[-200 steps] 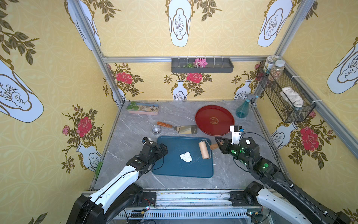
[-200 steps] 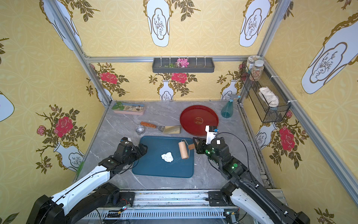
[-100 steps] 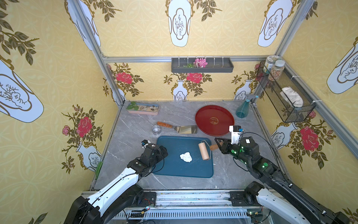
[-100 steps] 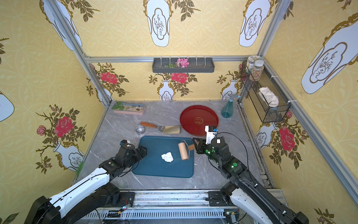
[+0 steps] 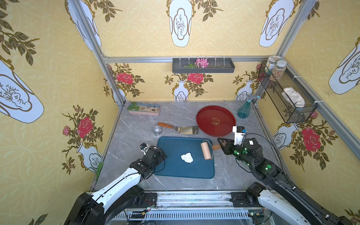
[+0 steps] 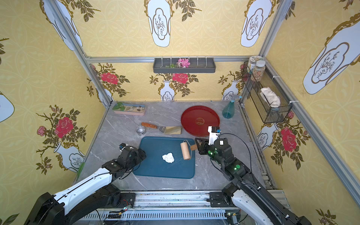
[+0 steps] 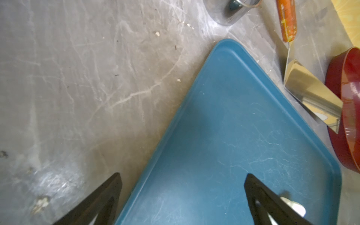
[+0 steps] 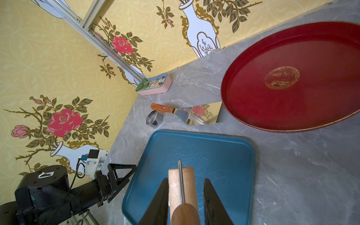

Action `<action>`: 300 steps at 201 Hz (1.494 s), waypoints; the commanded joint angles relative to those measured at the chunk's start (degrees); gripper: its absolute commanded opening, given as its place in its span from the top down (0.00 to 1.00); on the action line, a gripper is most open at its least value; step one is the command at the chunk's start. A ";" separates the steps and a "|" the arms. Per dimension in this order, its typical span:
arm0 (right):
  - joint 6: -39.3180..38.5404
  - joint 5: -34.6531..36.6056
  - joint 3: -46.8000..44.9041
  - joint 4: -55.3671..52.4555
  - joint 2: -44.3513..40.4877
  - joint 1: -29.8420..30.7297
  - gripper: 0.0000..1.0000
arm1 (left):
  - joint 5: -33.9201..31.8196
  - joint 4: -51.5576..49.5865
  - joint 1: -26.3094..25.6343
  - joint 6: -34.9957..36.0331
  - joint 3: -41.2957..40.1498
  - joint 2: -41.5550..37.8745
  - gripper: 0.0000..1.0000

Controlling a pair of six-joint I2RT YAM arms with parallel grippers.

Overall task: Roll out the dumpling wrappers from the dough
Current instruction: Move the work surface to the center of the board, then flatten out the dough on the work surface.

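Left wrist view: left gripper (image 7: 182, 174) jaws spread wide, nothing between them. One tip hangs over bare countertop (image 7: 78, 87), the other over the blue tray (image 7: 233, 116), and the tray's edge runs between them. Ahead of the jaws is the tray corner, then the steel ring cup (image 7: 228, 13) and scraper (image 7: 311, 93).

Change over the last second: in both top views the left arm has sunk and drawn back a little, which brings its jaws to straddle that tray edge. Nothing else has moved. Right gripper (image 8: 186, 179), roller (image 5: 206, 151) and dough lump (image 5: 187, 157) sit where they were.

Right gripper: jaws clenched on the roller's wooden handle, with the drum straight out ahead of the tips, over the tray. The dough lump lies on the tray just beyond the drum from those jaws, near it but apart. The drum hides it in the right wrist view. From the left jaws it is well off across the tray, partly visible at the lower right of that camera's frame.

No dumpling wrappers in view. The dough is a ragged, unrolled lump, and the red plate (image 5: 215, 120) is bare.

Reading: the left arm looks to be either clearing the rolling area or settling to steady the tray; cannot tell which. Rolling is not yet begun. The next move looks like the right arm's, bringing the drum over the lump.
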 commanded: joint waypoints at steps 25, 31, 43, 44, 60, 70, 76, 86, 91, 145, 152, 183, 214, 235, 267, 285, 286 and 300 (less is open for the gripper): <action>0.49 3.03 -0.11 0.73 -1.31 -0.04 1.00 | 4.75 3.14 -0.05 0.66 -0.52 2.27 0.00; 0.38 2.96 0.11 0.34 -1.22 -0.04 1.00 | 5.45 3.33 -0.04 0.71 -0.64 2.48 0.00; -0.05 3.06 0.61 -0.40 -0.93 -0.04 1.00 | 7.04 3.92 -0.17 0.83 -0.90 2.83 0.01; -0.14 3.13 0.66 -0.48 -0.90 -0.04 1.00 | 7.22 3.93 -0.15 0.79 -0.88 2.88 0.01; -0.83 3.38 1.08 -1.24 -0.70 -0.04 1.00 | 9.05 4.67 -0.76 0.53 -1.15 3.26 0.03; -1.35 3.14 1.37 -1.87 -0.67 -0.04 1.00 | 9.94 4.98 -1.65 -0.07 -1.27 3.58 0.04; -1.52 3.27 1.65 -2.41 -0.48 -0.04 1.00 | 10.11 5.32 -2.43 -0.40 -1.21 3.84 0.04; -1.67 3.38 1.84 -2.65 -0.27 -0.04 1.00 | 10.54 5.88 -3.94 -1.46 -1.20 4.28 0.05; -1.75 3.36 1.89 -2.75 -0.17 -0.04 1.00 | 10.67 6.18 -4.79 -2.04 -1.16 4.65 0.05; -1.53 4.52 4.36 -6.77 1.50 -0.04 1.00 | 11.11 10.05 -14.64 -7.80 0.23 8.65 0.08; -1.64 4.46 4.48 -6.85 1.71 -0.04 1.00 | 10.83 10.16 -15.65 -8.23 0.57 9.11 0.08; -1.60 5.24 5.52 -9.04 3.26 -0.04 1.00 | 8.44 9.30 -16.92 -8.68 1.17 8.57 0.05; -1.25 4.44 6.36 -9.99 4.82 0.05 1.00 | 1.35 6.55 -16.76 -7.67 1.59 2.85 0.00; -0.53 4.39 6.59 -10.00 5.92 0.39 1.00 | -1.31 6.46 -15.75 -3.65 2.84 -0.65 0.00; 0.82 6.02 6.93 -8.77 9.29 2.90 1.00 | -1.05 8.66 -11.79 3.87 4.98 -1.94 0.00; 1.50 8.58 7.27 -7.93 11.43 5.13 1.00 | -0.34 11.46 -10.06 8.50 5.63 -1.34 0.00; 1.52 8.75 7.33 -7.89 11.57 5.27 1.00 | -0.34 11.70 -10.02 8.75 5.68 -1.27 0.00; 1.62 11.46 8.03 -7.76 13.19 7.20 1.00 | -0.49 14.67 -9.13 12.80 5.92 -0.35 0.00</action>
